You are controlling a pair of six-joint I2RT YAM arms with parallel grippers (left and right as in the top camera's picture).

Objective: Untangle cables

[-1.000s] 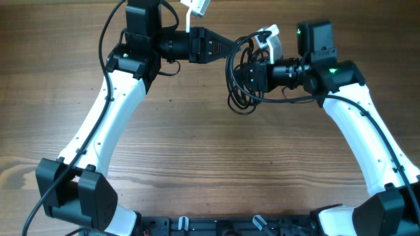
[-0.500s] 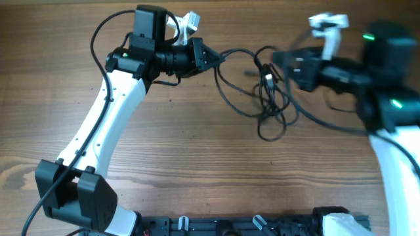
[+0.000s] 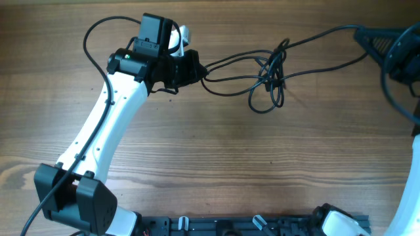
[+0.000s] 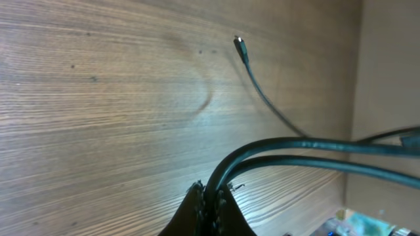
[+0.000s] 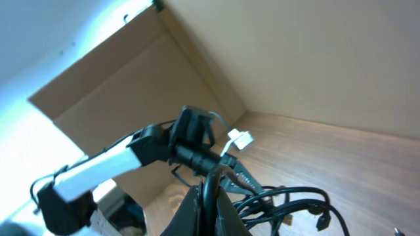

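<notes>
The left end effector (image 3: 198,68) is clamped closed on two strands of the cables (image 3: 270,77). The right end effector (image 5: 209,194) is pinched tight on another strand. Roughly midway between them sits the knotted tangle. Beyond the left fingertips, a free plug end (image 4: 240,44) hangs above the wooden surface (image 3: 216,157).

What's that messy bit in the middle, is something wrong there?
Yes: the cables are snarled into a knot, stretched between the left claw and the right claw. One plug end trails free.
</notes>
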